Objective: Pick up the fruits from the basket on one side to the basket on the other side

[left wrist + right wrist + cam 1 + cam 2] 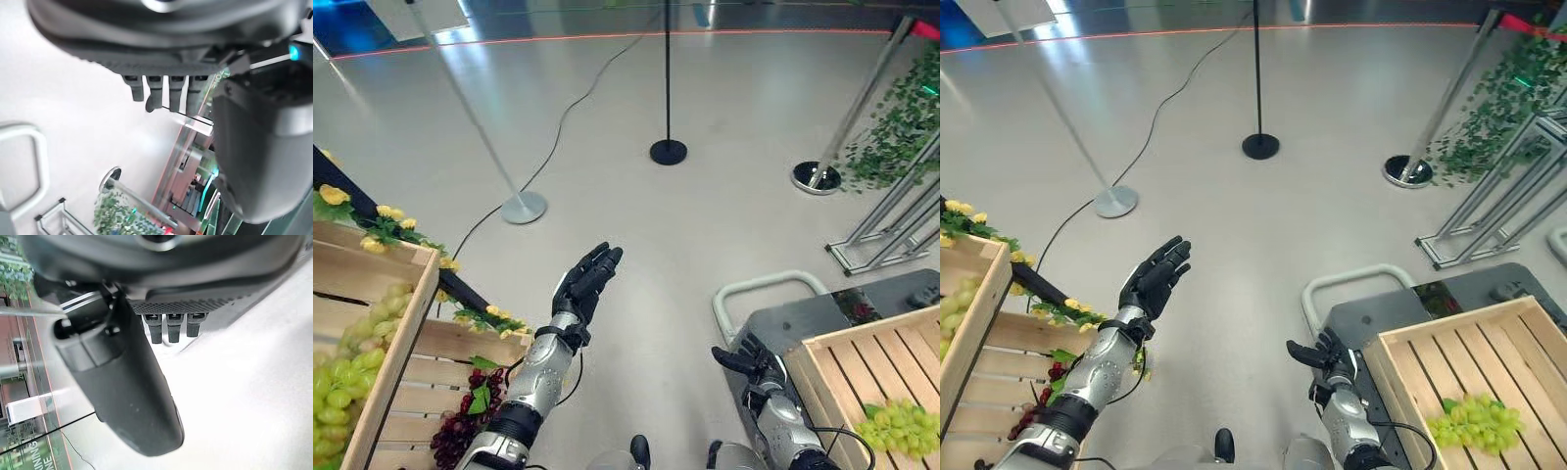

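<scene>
My left hand [586,282] is raised over the bare floor between the two crates, fingers straight and holding nothing. My right hand [744,361] hangs low beside the right wooden crate [871,367], fingers relaxed and empty. A bunch of green grapes [893,427] lies in that right crate. At the left, a wooden crate [396,333] holds green grapes [342,377], and dark purple grapes [465,416] lie on a lower slatted crate [411,392] next to my left forearm.
The right crate rests on a grey cart [803,318] with a white handle [759,286]. Yellow flowers on a dark bar [401,240] edge the left crates. Stanchion bases [668,151] [524,207] [816,177] stand on the floor ahead, and a metal rack with green vines [901,127] stands at the right.
</scene>
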Controlling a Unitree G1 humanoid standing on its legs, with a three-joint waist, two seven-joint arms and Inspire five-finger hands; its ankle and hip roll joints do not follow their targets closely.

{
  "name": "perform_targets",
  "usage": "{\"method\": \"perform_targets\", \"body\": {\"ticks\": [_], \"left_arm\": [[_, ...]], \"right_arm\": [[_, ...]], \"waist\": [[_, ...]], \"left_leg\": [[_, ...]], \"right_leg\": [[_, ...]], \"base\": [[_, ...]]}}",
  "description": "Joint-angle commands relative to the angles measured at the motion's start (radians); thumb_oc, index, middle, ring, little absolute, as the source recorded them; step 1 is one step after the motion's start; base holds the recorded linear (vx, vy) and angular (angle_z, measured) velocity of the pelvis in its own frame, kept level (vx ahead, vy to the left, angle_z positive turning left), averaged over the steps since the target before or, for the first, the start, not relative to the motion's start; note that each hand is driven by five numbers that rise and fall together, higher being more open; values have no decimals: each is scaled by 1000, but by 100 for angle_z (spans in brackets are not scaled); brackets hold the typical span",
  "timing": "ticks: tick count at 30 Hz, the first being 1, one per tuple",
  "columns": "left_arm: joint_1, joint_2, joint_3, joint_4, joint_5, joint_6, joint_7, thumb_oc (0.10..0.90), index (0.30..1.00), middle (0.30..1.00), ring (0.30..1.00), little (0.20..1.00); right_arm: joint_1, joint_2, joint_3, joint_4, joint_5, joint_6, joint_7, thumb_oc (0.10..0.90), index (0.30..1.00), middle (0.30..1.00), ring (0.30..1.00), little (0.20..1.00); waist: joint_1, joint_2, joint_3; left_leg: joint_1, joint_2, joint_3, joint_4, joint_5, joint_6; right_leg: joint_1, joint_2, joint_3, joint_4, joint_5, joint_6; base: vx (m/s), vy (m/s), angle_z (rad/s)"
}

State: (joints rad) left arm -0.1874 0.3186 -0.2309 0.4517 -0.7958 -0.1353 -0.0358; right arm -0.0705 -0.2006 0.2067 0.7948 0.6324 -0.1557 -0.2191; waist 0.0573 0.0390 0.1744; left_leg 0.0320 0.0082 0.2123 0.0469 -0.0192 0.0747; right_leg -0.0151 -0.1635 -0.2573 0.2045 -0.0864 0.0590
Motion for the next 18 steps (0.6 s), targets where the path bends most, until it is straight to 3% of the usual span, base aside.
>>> {"method": "perform_targets", "body": {"ticks": [1,5,9,12,15,18], "left_arm": [[-11,8,33,-67,9,-50,-9,800,900,900,900,900],[21,-3,35,-39,55,-39,-25,800,900,900,900,900],[61,0,45,-47,78,5,-44,800,900,900,900,900],[73,9,46,-50,94,26,-51,800,900,900,900,900],[65,13,35,-48,140,52,-60,800,900,900,900,900],[45,22,8,-33,164,59,-46,800,900,900,900,900]], "right_arm": [[-41,-55,-12,-75,-47,-118,-39,800,900,900,900,900],[-22,-94,-22,-210,-84,-145,-51,800,900,900,900,900],[1,-150,-112,-314,-127,-263,-20,800,900,900,900,900],[7,-189,-174,-378,-193,-309,-11,800,900,900,900,900],[-4,-234,-219,-399,-280,-336,-71,800,900,900,900,900],[-23,-275,-241,-406,-330,-315,-124,800,900,900,900,900]], "waist": [[14,-38,-51],[-6,-42,-47],[-35,-49,-45],[-55,-54,-47],[-71,-57,-48],[-85,-59,-46]], "left_leg": [[-38,29,-102,53,-11,-94],[-19,44,-91,6,8,-111],[18,42,-84,-38,8,-110],[45,40,-69,-59,4,-106],[63,40,-52,-74,0,-102],[73,39,-34,-80,-2,-97]], "right_leg": [[107,7,42,-177,82,30],[114,16,39,-216,99,24],[120,28,54,-234,107,27],[122,29,62,-243,118,35],[119,32,77,-247,126,42],[109,33,87,-242,133,50]], "base": [[10,-100,-52],[2,-29,-23],[12,-9,-8],[11,-3,-6],[-11,-4,-12],[-50,5,-18]]}}
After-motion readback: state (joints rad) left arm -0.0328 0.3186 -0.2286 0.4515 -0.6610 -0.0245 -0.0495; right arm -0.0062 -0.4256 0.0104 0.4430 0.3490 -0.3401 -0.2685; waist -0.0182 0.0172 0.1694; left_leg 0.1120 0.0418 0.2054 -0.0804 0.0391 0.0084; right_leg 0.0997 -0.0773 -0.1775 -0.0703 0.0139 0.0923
